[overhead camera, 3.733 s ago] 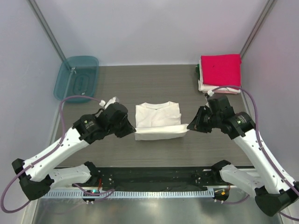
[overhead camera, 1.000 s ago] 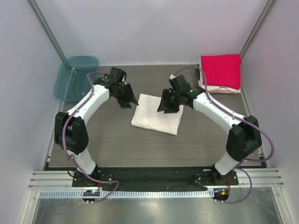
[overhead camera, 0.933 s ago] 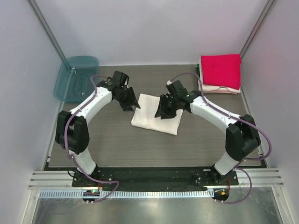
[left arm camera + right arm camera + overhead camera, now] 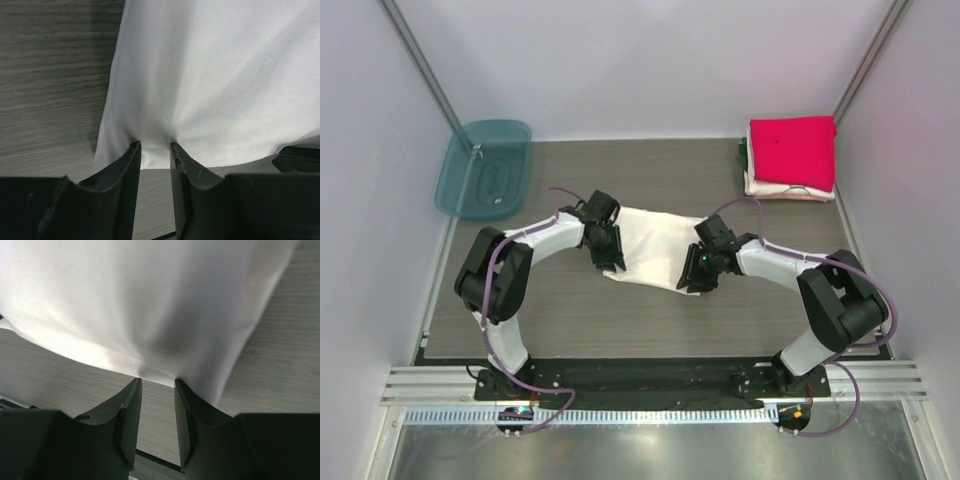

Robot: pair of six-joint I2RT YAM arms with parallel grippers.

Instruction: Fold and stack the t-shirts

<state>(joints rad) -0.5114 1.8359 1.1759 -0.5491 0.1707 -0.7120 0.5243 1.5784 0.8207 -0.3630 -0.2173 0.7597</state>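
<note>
The white t-shirt (image 4: 655, 243) lies on the table (image 4: 570, 320) between the two pairs of fingers and spans the whole gap from one pair to the other. The left fingers (image 4: 611, 257) stand part open on the near left corner of the cloth. In the left wrist view the two dark tips stand apart with white fabric lying unpinched between them, and creases fan out from there away from the tips. To the left of these fingers the cloth edge ends and bare wood-grain table shows. The right fingers (image 4: 696, 274) stand part open at the near right corner of the same garment. In the right wrist view the fabric lies spread at the parted tips, a shaded fold runs onward from the tips, and bare table shows below and to the right of the cloth. Whether the near edge is raised off the table cannot be told. Well beyond the right fingers, at the far right corner of the table, a red t-shirt (image 4: 792, 147) lies folded on top of pale folded t-shirts (image 4: 775, 190). Well beyond the left fingers, at the far left, sits a teal tub (image 4: 485, 168), apart from the cloth.
</note>
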